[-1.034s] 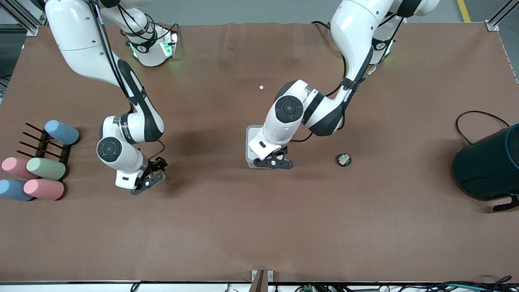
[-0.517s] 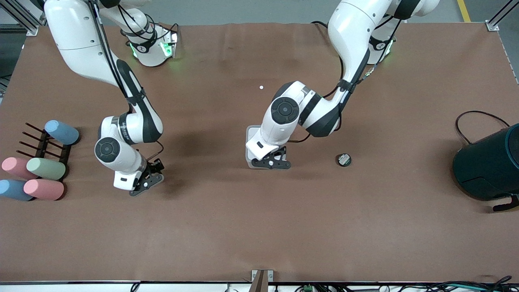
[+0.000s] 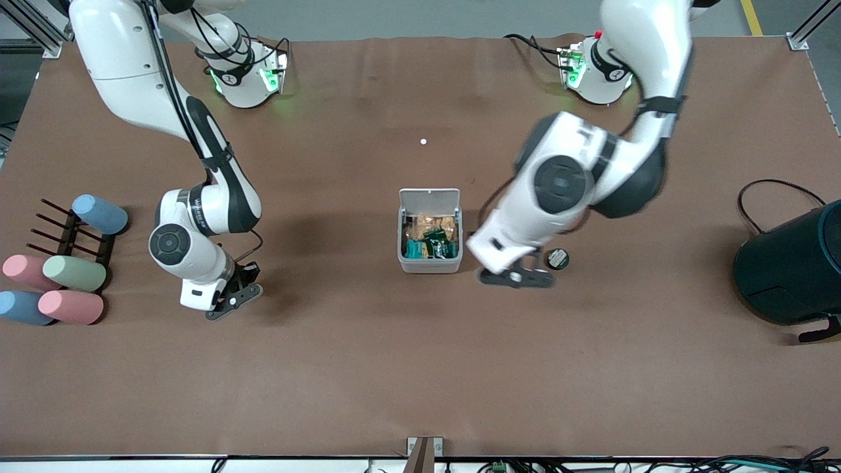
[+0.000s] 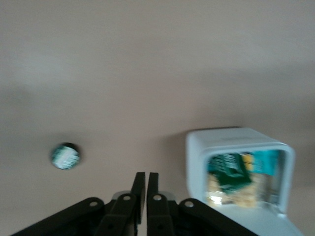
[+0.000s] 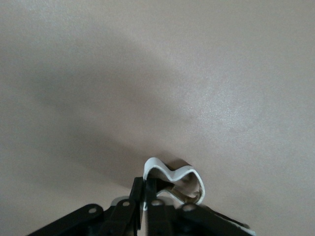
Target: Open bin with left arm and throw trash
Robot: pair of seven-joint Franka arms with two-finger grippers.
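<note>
The curled scrap [image 5: 172, 178] looks featherlight and springy. It's pinched at one end by the right tool [image 3: 231, 299], over bare bench [image 3: 420, 368] at the bin's 8 o'clock. The left tool [image 3: 516, 278], closed on nothing, is hung at 8 o'clock of the black, green-labelled disc [image 3: 557, 259]. The disc is probably light, stiff and flat, so best gripped across its rim. The white bin [image 3: 430, 266], at the disc's 9 o'clock mid-bench, is open with its lid [image 3: 430, 197] raised and wrappers [image 3: 430, 238] inside.

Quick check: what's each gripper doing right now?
Left gripper: shut, empty, over the table beside the open bin.
Right gripper: shut on a curled scrap.
</note>
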